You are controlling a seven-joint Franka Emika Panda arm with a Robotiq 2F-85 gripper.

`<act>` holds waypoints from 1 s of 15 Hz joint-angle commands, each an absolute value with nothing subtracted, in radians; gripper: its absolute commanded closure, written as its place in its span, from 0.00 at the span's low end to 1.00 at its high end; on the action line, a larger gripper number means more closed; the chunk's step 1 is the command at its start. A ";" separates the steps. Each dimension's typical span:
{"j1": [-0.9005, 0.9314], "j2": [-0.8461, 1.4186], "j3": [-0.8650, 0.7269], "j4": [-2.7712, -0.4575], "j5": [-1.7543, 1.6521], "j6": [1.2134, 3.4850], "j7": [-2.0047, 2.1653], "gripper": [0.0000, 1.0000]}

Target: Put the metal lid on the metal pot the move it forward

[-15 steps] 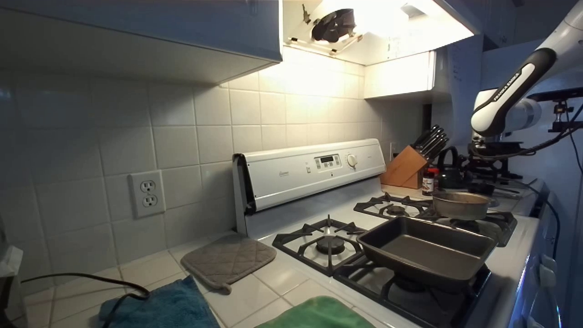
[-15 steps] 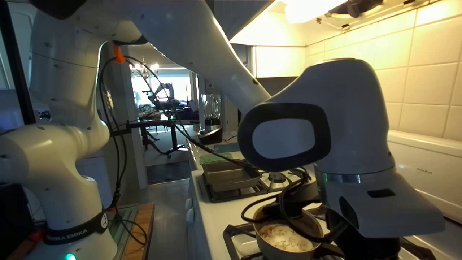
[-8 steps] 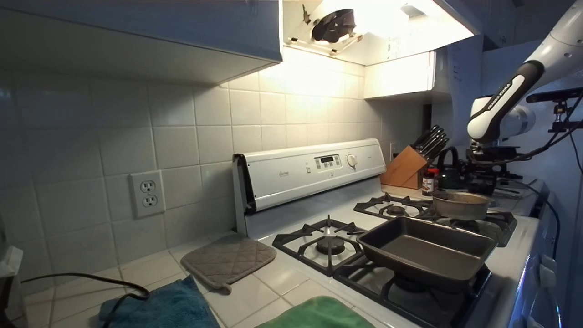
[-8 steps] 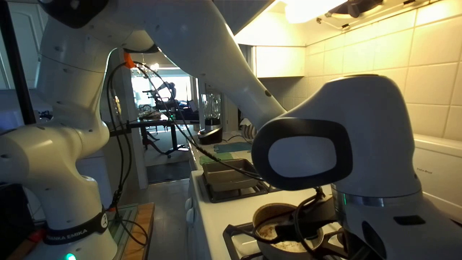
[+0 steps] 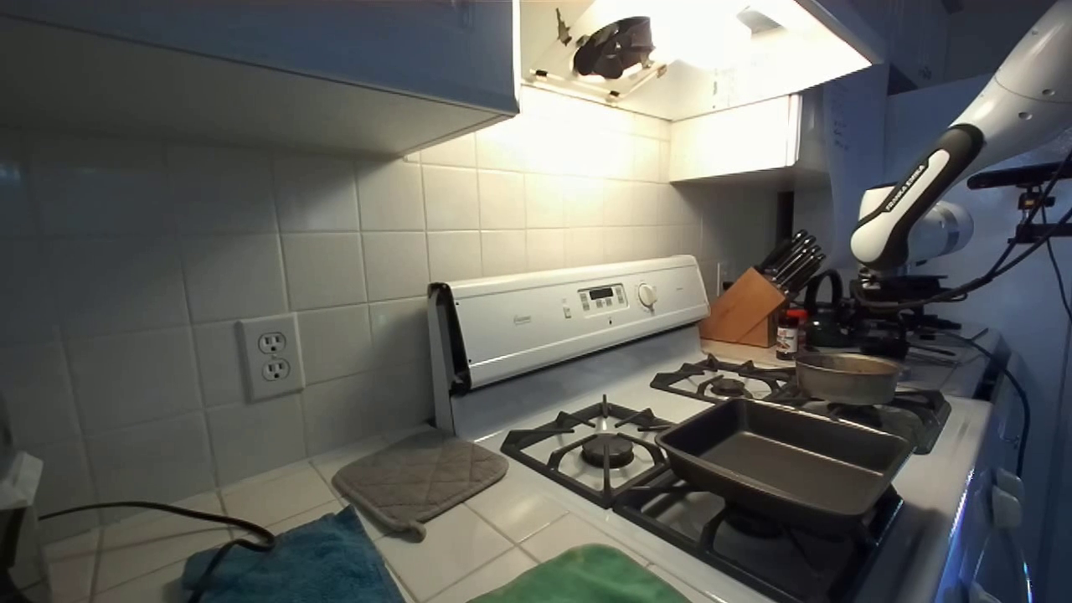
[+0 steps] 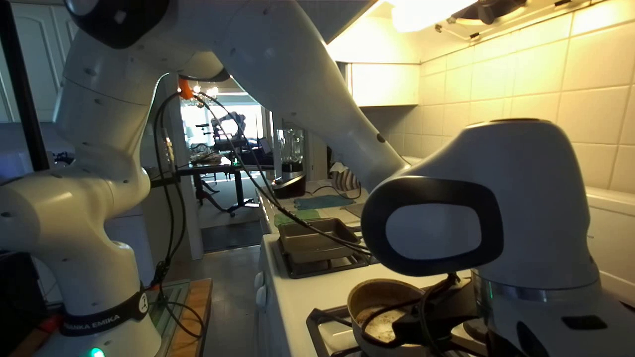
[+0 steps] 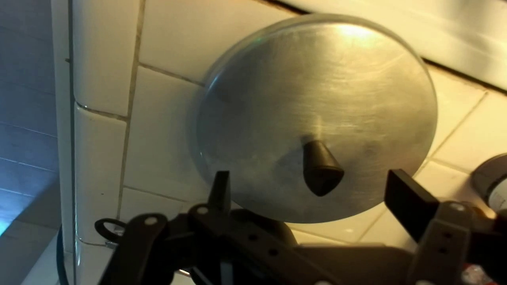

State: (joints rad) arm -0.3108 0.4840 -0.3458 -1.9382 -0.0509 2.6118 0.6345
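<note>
Metal lid [image 7: 309,99]: pre-grasp step, apparently.
Jaws apart, either side of knob [image 7: 321,166] in wrist view; next, likely: lower, close on knob, lift toward metal pot [image 5: 844,382].

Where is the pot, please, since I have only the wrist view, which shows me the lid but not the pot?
Observer: The pot sits on the stove, as both exterior views show.
Operator: Thank you; is anything covering it at the moment?
Observer: No, an exterior view looks into its open top.
Operator: Could you tell me whether anything else sits on the stove?
Observer: Yes, a dark pan sits there too, in both exterior views.
</note>
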 commanded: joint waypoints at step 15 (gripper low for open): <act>-0.301 0.555 -0.354 -1.870 0.003 2.587 0.582 0.18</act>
State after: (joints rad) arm -0.3101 0.5365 -0.3457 -1.8959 -0.0390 2.6117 0.6218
